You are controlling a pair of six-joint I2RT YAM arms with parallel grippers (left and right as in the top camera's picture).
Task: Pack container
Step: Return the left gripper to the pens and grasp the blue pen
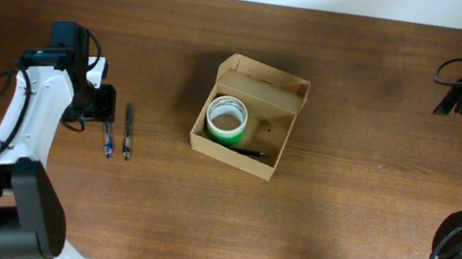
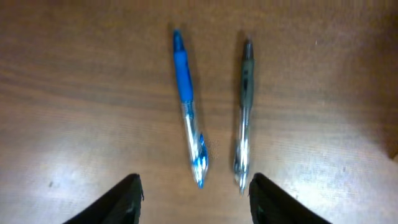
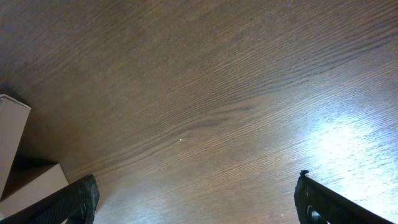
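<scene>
Left claw (image 2: 196,200): released, jaws apart, nothing between them. It hangs just short of the two pens. Right claw (image 3: 196,198): released, spread wide over bare wood at the far right, well apart from everything.

Desk (image 1: 334,239): brown wood.

Container (image 1: 258,90): mid-desk, flap up, mouth open.

Tape roll (image 1: 224,136): green, lying flat in the container's left half. A dark slim item (image 1: 251,152) lies along the near wall, possibly a pen; too small to tell.

Blue pen (image 2: 186,99) and grey pen (image 2: 245,106): side by side on the desk, left of the container, not touching, tips away from the left claw.

Progress (judgement): partly packed. Roll is in, two pens are out, flap not yet shut.

Views: only the overhead shows the container's contents and both arms. Only the left wrist view shows the jaw gap and pen colours clearly. The right wrist view adds a tan corner at its left edge, probably the container.
</scene>
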